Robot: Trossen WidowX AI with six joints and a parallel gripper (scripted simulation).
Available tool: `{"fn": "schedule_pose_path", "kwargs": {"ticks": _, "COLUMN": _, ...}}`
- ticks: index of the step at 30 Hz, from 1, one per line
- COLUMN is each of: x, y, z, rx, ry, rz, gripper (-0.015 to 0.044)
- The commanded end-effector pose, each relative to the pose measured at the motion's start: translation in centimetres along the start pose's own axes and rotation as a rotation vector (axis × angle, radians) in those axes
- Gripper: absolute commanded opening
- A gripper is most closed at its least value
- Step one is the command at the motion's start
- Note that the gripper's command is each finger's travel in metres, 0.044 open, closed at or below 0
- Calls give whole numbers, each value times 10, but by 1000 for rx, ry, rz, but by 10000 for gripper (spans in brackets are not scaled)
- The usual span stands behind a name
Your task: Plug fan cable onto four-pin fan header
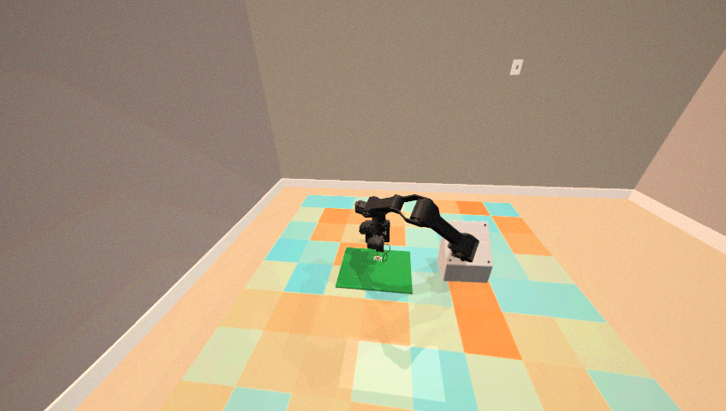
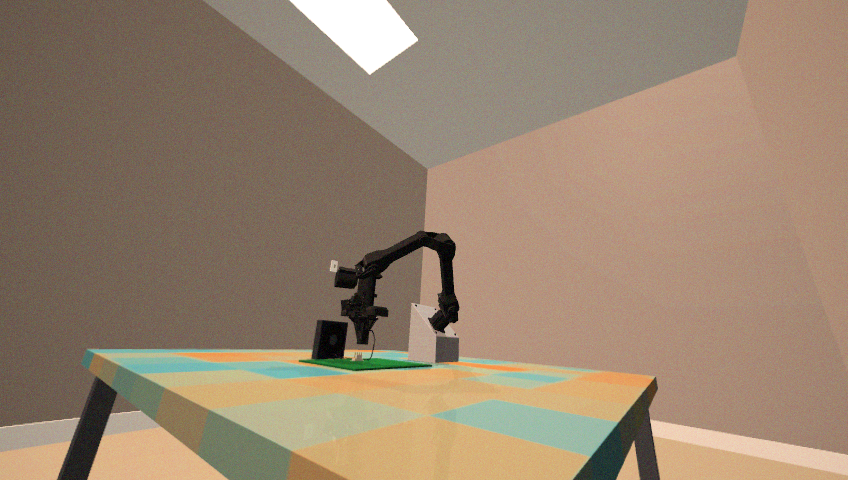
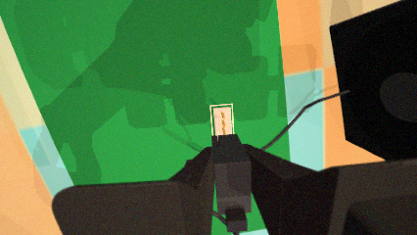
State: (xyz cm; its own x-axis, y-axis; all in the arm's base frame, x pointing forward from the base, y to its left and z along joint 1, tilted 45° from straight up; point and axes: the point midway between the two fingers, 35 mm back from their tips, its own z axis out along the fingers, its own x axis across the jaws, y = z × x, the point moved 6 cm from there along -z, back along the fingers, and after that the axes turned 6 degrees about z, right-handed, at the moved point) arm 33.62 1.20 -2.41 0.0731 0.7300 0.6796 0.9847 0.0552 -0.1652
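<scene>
My gripper [image 3: 226, 152] [image 1: 376, 247] [image 2: 363, 339] is shut on the dark grey plug [image 3: 233, 171] of the fan's cable [image 3: 303, 110] [image 2: 373, 346]. It points straight down and holds the plug a little above the board [image 3: 122, 98] [image 1: 374, 278] [image 2: 333, 362]. The cream four-pin fan header [image 3: 219, 119] [image 1: 377, 259] [image 2: 354, 359] stands on the green board with its gold pins showing, right under the plug's tip. The black fan [image 3: 377, 73] [image 2: 329, 339] stands upright just off the board's far edge. The cable runs from the plug to the fan.
The arm's grey base block [image 1: 466, 254] [image 2: 425, 342] stands right of the board. The board lies on a table with a checkered orange and teal top [image 2: 357, 416] [image 1: 484, 325].
</scene>
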Motion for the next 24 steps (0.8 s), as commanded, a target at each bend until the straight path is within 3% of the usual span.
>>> {"fn": "schedule_pose_path", "kwargs": {"ticks": 1, "x": -2, "y": 2, "z": 1, "rx": 0, "ry": -3, "rz": -6, "gripper": 0}}
{"fn": "schedule_pose_path", "kwargs": {"ticks": 24, "x": -3, "y": 10, "z": -1, "rx": 0, "ry": -3, "rz": -7, "gripper": 0}}
